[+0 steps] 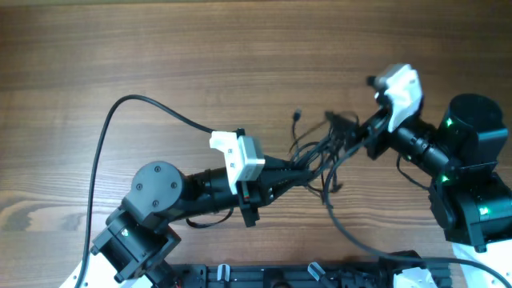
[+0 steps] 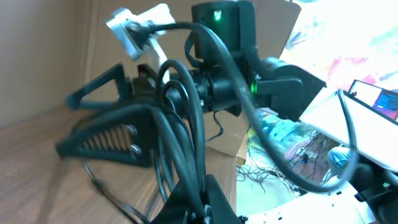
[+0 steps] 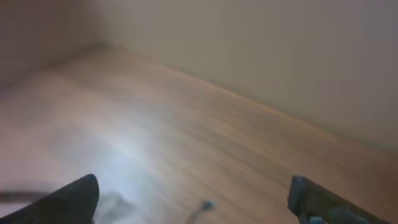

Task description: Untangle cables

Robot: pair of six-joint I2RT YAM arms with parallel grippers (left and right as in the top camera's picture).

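My right gripper (image 1: 346,132) is spread wide, empty; my left gripper (image 1: 298,170) is clamped on the cables. The cables (image 1: 324,156) bunch between both tips: light, limp and snag-prone, so I'd pinch one strand near its plug

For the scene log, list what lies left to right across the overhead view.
Left arm's round joint → left wrist camera → tangled cables → right wrist camera → right arm's base.
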